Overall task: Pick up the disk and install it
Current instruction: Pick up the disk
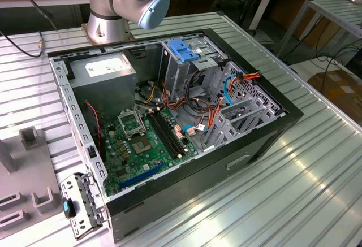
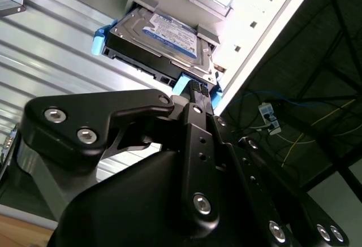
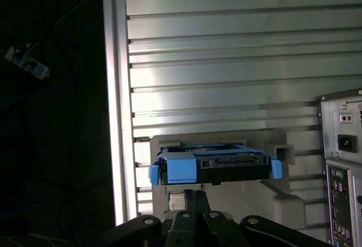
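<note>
Blue-railed grey metal, the disk [image 3: 218, 168] sits in a grey holder [image 3: 285, 204] on the ribbed table [image 3: 226, 60] — at twelve o'clock from the claw [image 3: 186, 199], close ahead, its long side running nine-to-three. Claw open or closed: closed.

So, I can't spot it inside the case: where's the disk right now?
In both wrist views the disk stands on its edge in a grey holder on the ribbed metal table, close to the table's edge.
</note>
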`<action>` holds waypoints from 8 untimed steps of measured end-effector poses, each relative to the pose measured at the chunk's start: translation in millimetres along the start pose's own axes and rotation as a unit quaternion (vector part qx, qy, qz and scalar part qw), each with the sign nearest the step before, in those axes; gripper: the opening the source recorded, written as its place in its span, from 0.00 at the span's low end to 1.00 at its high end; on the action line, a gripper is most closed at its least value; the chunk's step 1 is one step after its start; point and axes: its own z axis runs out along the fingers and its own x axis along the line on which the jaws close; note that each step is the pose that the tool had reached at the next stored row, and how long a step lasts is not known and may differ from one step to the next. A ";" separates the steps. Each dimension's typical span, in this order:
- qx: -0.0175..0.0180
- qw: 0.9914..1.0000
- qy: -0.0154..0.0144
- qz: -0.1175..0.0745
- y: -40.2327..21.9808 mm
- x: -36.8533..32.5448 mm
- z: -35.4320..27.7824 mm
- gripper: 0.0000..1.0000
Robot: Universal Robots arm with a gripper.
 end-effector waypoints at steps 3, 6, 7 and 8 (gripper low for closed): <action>0.000 1.000 0.000 -0.011 0.0 0.0 0.0 0.11; -0.001 1.000 0.001 -0.024 0.0 0.0 0.0 0.11; -0.001 1.000 0.001 -0.028 0.0 0.0 0.0 0.11; -0.001 0.999 0.001 -0.034 0.0 0.0 0.0 0.11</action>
